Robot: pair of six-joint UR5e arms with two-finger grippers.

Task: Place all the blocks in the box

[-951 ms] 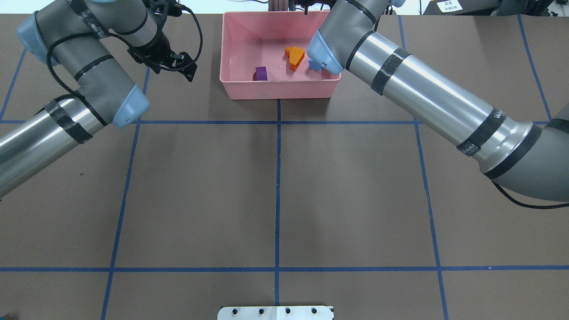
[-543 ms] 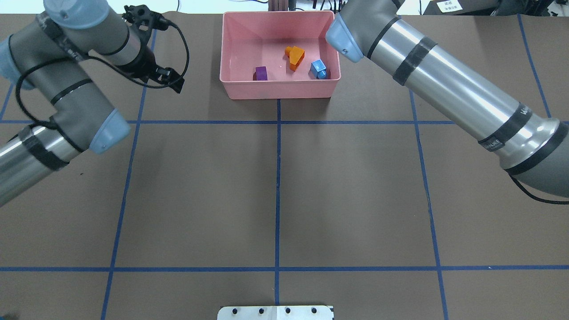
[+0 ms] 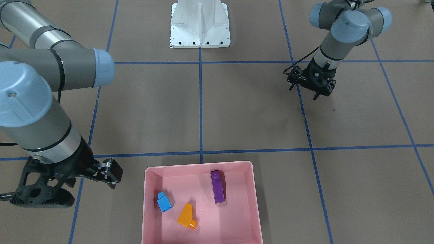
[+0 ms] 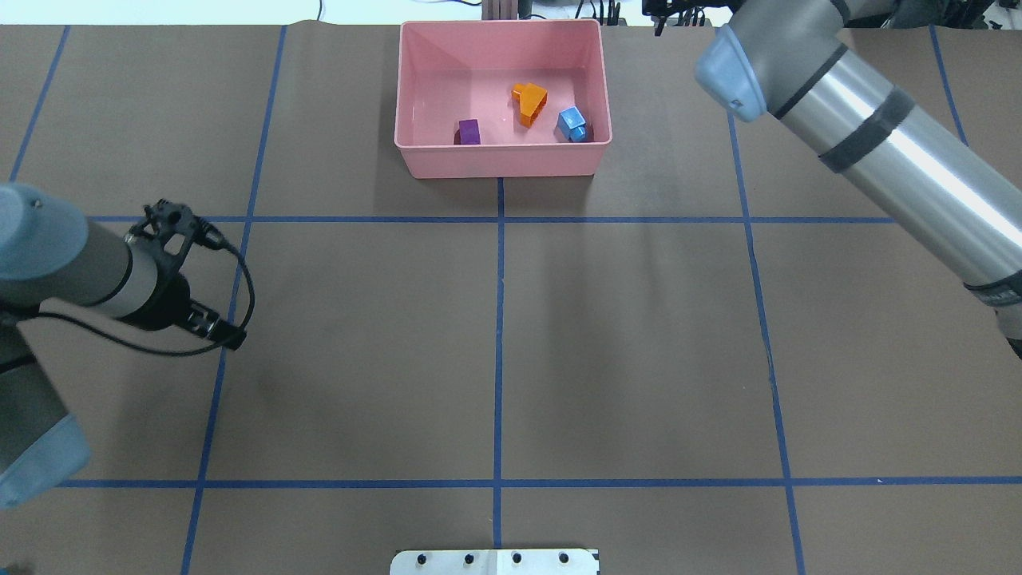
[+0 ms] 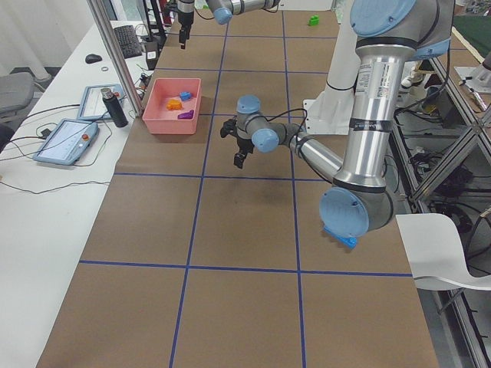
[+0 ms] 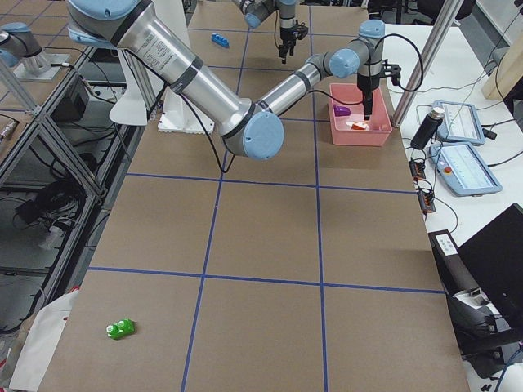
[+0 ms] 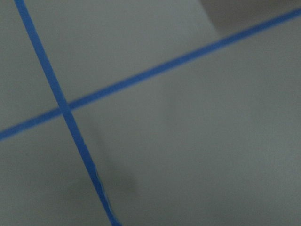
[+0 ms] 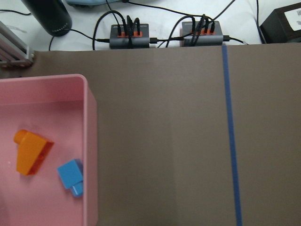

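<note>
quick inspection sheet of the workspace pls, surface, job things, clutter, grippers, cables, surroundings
surface: brown table marked with a blue tape grid.
job's things: pink plastic box holds the orange sloped block, small blue block and purple block; green block and long blue block lie on the table, far from the box.
clutter: nothing seen.
grippers: left gripper looks open and empty; right gripper open, empty, beside the box.
cables: black cable loops round the left wrist.
surroundings: white metal base; tablets and black bottle on a white side table.
</note>
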